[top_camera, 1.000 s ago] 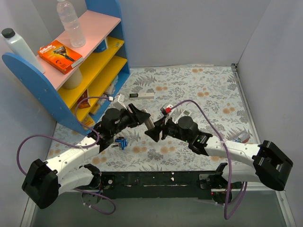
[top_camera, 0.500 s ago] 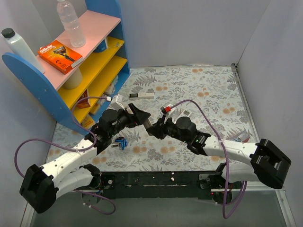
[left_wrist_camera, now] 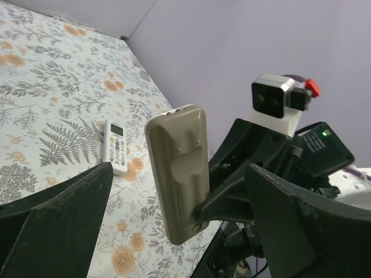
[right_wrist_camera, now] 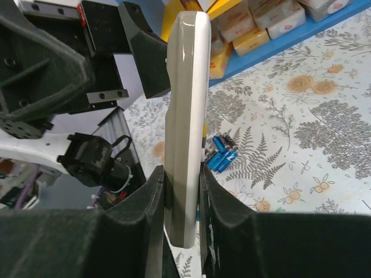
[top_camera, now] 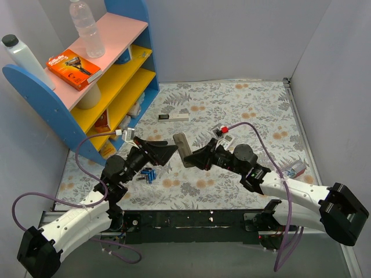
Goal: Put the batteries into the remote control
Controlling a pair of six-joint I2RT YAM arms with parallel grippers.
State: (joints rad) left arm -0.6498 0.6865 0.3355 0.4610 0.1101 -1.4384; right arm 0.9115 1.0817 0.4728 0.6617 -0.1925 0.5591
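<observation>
Two grippers in play, one loaded. My right gripper [right_wrist_camera: 183, 200] is clamped tight on the lower end of the remote control [left_wrist_camera: 177, 174], holding it roughly on end, off the surface, about mid-scene, with its back face turned toward my left arm. Left gripper [top_camera: 168, 150] is spread wide with nothing in it, aimed at that back face from the left, close but not touching.

Batteries [top_camera: 149, 174] lie in a small blue cluster on the surface, near side, left of centre, just beside my left wrist and well apart from the remote control. Slimmer remote [left_wrist_camera: 118, 146] lies flat on the surface beyond the held one. White bar [top_camera: 174, 117] sits further off, near the shelf [top_camera: 40, 98]. Neither is for this job.

Handling, my read: remote control is a light, stiff, hollow plastic shell, smooth enough to slip in the pads. I have it by one end only, so any push on the back will lever it. Press close to the clamped end, not at the free top. Back looks closed and I can't make out the cover seam, so the cover likely comes off first. Batteries are small, hard and slick, and will roll. Pinch one across the barrel at mid-length, from above, starting with the outermost of the cluster
</observation>
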